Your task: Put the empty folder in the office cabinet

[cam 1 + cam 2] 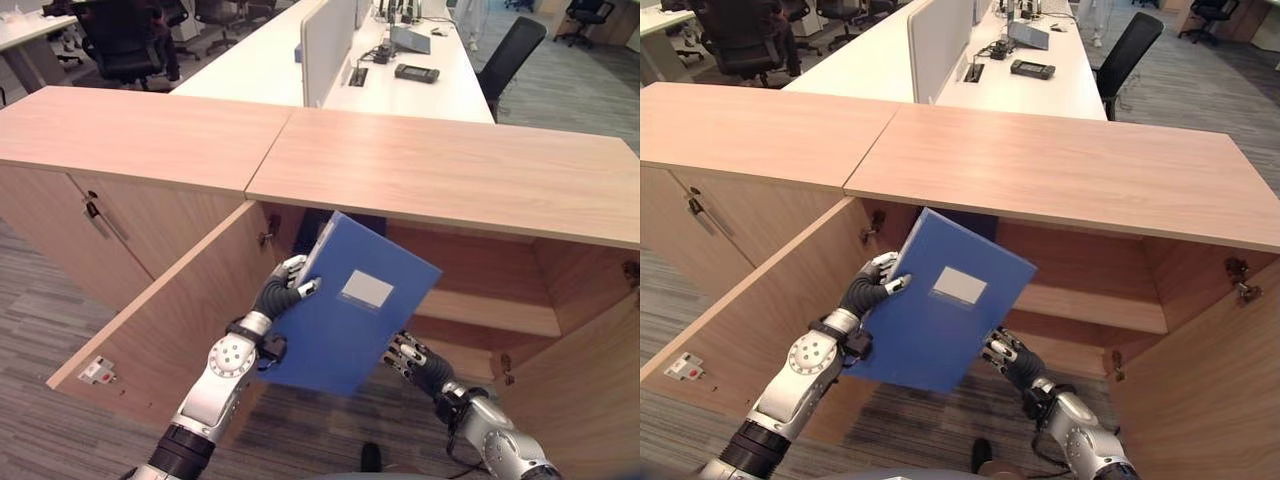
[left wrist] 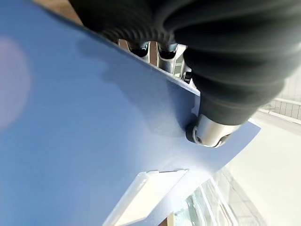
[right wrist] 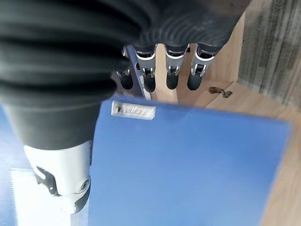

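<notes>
A: Why is the blue folder [image 1: 350, 310] tilted?
B: It sits between 2 hands — left hand [image 1: 285, 291] pinching its upper edge, right hand [image 1: 1003, 356] open near the lower edge — likely to angle it into the open cabinet [image 1: 500, 270] just beyond them.

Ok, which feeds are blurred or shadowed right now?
Left eye view: sharp, and the cabinet interior sits in shade under its top. Left wrist view: the blue folder is soft from closeness, with the left hand casting a shadow on it. Right wrist view: the right hand is blurred.
</notes>
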